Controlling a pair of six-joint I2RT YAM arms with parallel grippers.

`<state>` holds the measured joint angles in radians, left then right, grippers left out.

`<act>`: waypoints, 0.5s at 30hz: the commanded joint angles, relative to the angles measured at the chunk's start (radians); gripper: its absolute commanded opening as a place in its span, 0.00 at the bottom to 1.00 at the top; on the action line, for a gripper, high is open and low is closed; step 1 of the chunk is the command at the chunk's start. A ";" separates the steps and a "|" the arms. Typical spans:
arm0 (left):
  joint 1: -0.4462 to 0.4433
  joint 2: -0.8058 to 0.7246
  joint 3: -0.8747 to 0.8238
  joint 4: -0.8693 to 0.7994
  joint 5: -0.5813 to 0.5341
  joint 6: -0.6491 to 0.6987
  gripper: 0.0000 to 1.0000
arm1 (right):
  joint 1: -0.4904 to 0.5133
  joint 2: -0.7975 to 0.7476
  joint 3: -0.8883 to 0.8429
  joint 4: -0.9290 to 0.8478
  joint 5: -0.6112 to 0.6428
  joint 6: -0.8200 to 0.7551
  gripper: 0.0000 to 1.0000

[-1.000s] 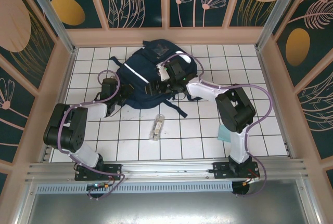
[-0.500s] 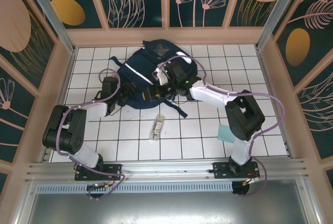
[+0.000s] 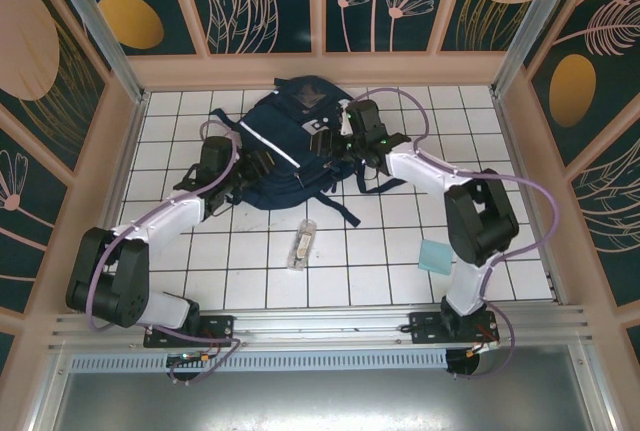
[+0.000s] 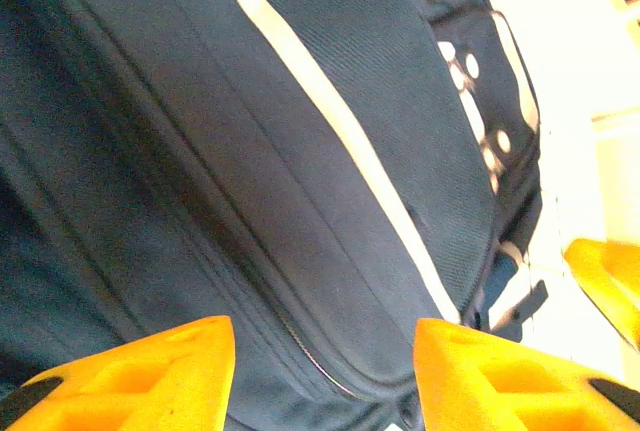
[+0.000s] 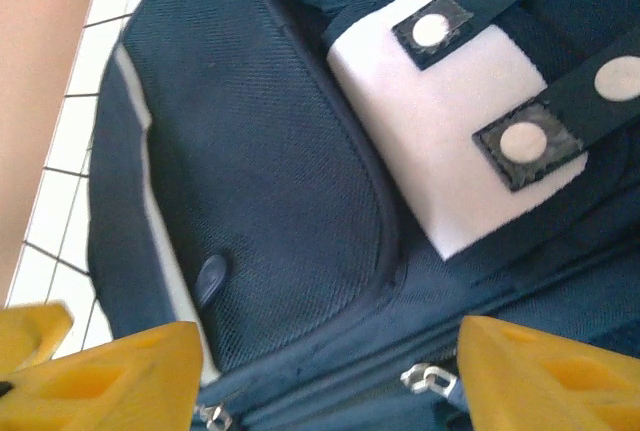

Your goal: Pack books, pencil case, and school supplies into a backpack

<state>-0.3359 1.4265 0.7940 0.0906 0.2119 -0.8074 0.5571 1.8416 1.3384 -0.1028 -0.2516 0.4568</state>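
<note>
Top view: the backpack (image 3: 295,141) is lying flat on the far half of the tiled table (image 3: 230,261), navy, with a white stripe (image 3: 268,144) running across it.

The left arm (image 3: 165,213) is folding back at its elbow near the front-left corner, and its forearm is stretching forward and to the right towards the bag's left edge. The left gripper (image 3: 257,163) is hovering at that edge. In the left wrist view the left gripper (image 4: 320,371) is standing with its yellow fingers (image 4: 150,371) apart. Dark fabric and a zip seam are showing between them, and nothing is clamped.

The right arm (image 3: 420,166) is rising from its base, bending at the elbow over the right side of the table, and its forearm is reaching forward and to the left onto the bag. The right gripper (image 3: 325,141) is sitting over the right side of the bag. In the right wrist view its fingers (image 5: 550,381) are spread wide just above a zip pull (image 5: 425,379), gripping nothing. A white panel (image 5: 450,151) with snap tabs is lying beyond them.

The two grippers are facing each other across the bag, close together.

The clear tube (image 3: 302,243) is lying on the tiles near the bag's strap ends. The teal pad (image 3: 435,256) is lying beside the right arm, well apart from the bag.
</note>
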 commanded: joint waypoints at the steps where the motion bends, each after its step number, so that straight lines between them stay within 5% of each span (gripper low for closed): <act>1: -0.051 0.010 0.049 -0.066 -0.008 0.027 0.50 | 0.003 0.085 0.076 0.027 0.027 0.001 0.65; 7: -0.141 0.027 0.062 -0.102 -0.076 0.024 0.50 | 0.001 0.212 0.165 0.034 -0.003 0.002 0.63; 15: -0.225 0.105 0.102 -0.120 -0.133 0.005 0.53 | 0.001 0.219 0.135 0.131 -0.162 0.089 0.10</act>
<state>-0.5419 1.5040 0.8570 -0.0036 0.1188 -0.8001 0.5499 2.0624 1.4769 -0.0364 -0.3401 0.4999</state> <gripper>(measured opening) 0.527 0.138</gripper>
